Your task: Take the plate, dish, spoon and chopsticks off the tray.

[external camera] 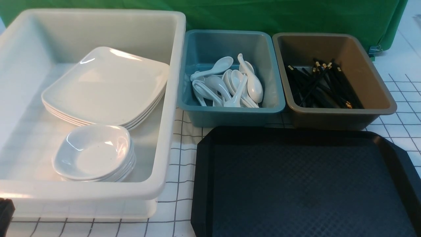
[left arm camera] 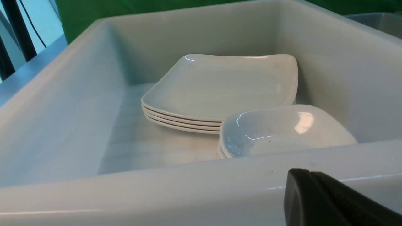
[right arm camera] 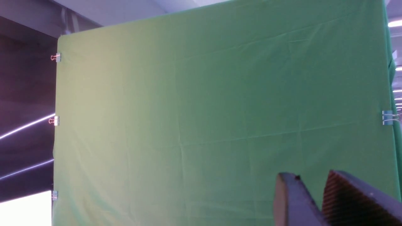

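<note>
The black tray (external camera: 302,184) lies at the front right with nothing on it. A stack of white plates (external camera: 108,84) (left arm camera: 226,84) and a stack of small dishes (external camera: 93,151) (left arm camera: 282,128) sit in the white tub. Several white spoons (external camera: 230,82) lie in the teal tub, and black chopsticks (external camera: 322,85) in the brown tub. My left gripper (left arm camera: 309,172) is shut and empty, just outside the white tub's near wall; a black part of it shows at the front view's corner (external camera: 5,212). My right gripper (right arm camera: 310,173) is open and empty, raised towards the green backdrop, and out of the front view.
The white tub (external camera: 171,98) fills the left side. The teal tub (external camera: 230,112) and the brown tub (external camera: 338,117) stand side by side behind the tray. A green backdrop (external camera: 263,13) closes the back. A white gridded cloth (external camera: 181,148) covers the table.
</note>
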{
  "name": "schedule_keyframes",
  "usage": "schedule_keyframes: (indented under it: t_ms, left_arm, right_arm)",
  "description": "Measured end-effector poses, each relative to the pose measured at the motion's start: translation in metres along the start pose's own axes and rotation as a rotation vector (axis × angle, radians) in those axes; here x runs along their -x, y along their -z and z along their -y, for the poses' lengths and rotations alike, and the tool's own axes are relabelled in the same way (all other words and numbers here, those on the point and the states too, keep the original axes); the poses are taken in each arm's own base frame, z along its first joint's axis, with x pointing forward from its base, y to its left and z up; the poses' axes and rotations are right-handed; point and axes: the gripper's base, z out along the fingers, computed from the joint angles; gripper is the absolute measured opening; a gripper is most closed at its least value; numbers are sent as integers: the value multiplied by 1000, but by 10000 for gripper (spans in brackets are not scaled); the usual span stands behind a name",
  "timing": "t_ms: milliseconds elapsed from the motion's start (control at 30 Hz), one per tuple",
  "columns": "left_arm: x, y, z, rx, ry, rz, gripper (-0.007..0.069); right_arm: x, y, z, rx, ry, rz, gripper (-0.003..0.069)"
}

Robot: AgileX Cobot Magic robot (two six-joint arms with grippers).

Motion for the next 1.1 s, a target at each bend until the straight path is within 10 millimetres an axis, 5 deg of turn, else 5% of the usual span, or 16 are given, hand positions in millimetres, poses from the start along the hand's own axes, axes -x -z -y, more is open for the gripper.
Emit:
schedule_keyframes:
  t_ms: [767, 967, 1100]
  left_arm:
    - [0, 0, 0, 0, 0, -2, 4]
    - [0, 0, 0, 1, 0, -3, 4]
    - [0, 0, 0, 1, 0, -3, 4]
  right_arm:
    - [-2, 0, 0, -2, 57, -22, 236]
    - [-26, 0, 3, -49, 209, -137, 239]
    - [-67, 3, 9, -141, 316, -285, 239]
